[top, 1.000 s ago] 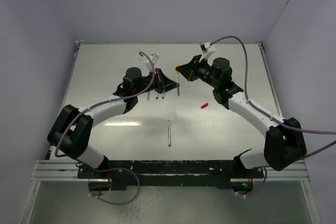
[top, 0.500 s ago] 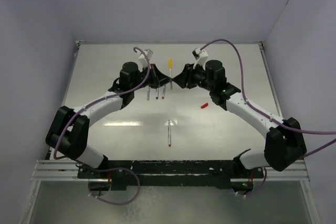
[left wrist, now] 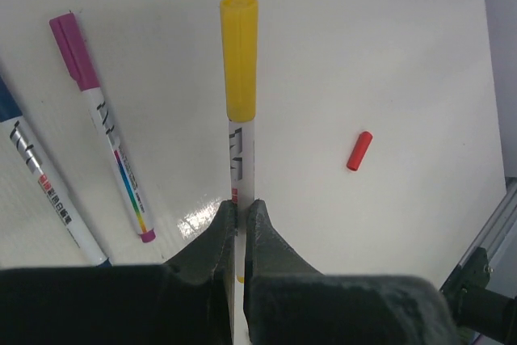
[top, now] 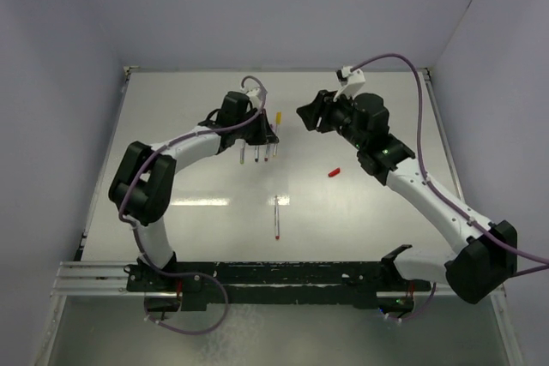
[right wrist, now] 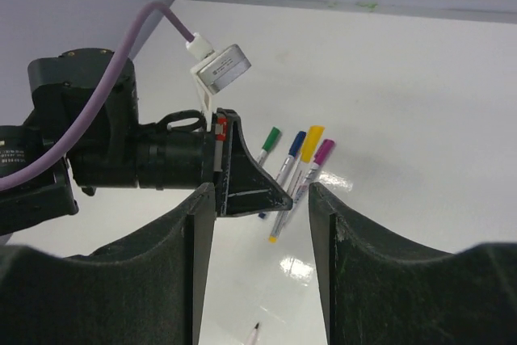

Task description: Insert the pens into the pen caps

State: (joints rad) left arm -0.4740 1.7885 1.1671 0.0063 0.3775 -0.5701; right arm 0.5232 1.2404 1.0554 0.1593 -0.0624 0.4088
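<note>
on the left half of the bench (top: 171, 117), in the left wrist view, a blue-capped pen (left wrist: 48, 195) lies flat at the far left edge of the frame. just right of it, not touching, a magenta-capped pen (left wrist: 109, 147) also lies flat. both slant with their caps toward the top of the frame. the right wrist view shows a green-capped pen (right wrist: 271, 139) at the left end of this same little row.

next comes the left end effector (left wrist: 241, 209). its two fingers are pinched almost together on the lower barrel of the yellow-capped pen (left wrist: 239, 78). that pen runs straight up the middle of the frame, its cap fully on and pointing away from the wrist. we cannot tell whether it rests on the bench or sits slightly off it.

below this group in the overhead view, near the centre of the frame, an uncapped pen (top: 276, 216) lies alone. its red tail end points toward the bottom edge.

a little right of the yellow cap and near it, the right end effector (right wrist: 262, 191) hangs above the bench facing the left one. its fingers are spread wide with nothing between them.

further right and lower, a red cap (top: 334, 172) lies by itself, well apart from every pen.
</note>
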